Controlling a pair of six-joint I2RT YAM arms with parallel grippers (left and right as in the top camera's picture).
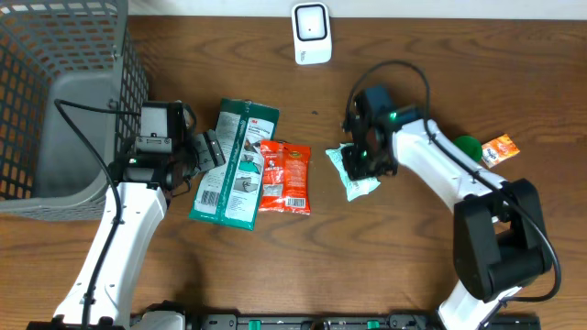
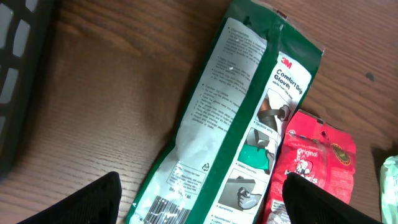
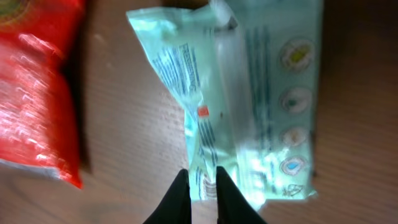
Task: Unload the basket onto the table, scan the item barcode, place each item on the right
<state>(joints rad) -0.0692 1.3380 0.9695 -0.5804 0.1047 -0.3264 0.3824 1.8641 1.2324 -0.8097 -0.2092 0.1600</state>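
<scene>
A pale green wipes packet (image 1: pixel 356 179) lies on the wooden table right of centre. My right gripper (image 3: pixel 202 180) is shut and empty above the near edge of this packet (image 3: pixel 261 93), and a small barcode shows between the fingers. In the overhead view the right gripper (image 1: pixel 360 163) is above the packet. My left gripper (image 2: pixel 202 193) hangs open over a green 3M gloves packet (image 2: pixel 236 112), whose barcode shows at the near end. The left gripper (image 1: pixel 206 151) holds nothing. A white scanner (image 1: pixel 311 33) stands at the table's far edge.
A red snack packet (image 1: pixel 284 176) lies between the gloves packet (image 1: pixel 237 165) and the wipes packet. A grey wire basket (image 1: pixel 55 92) fills the far left. A small orange packet (image 1: pixel 501 148) and a green object (image 1: pixel 468 144) lie at the right.
</scene>
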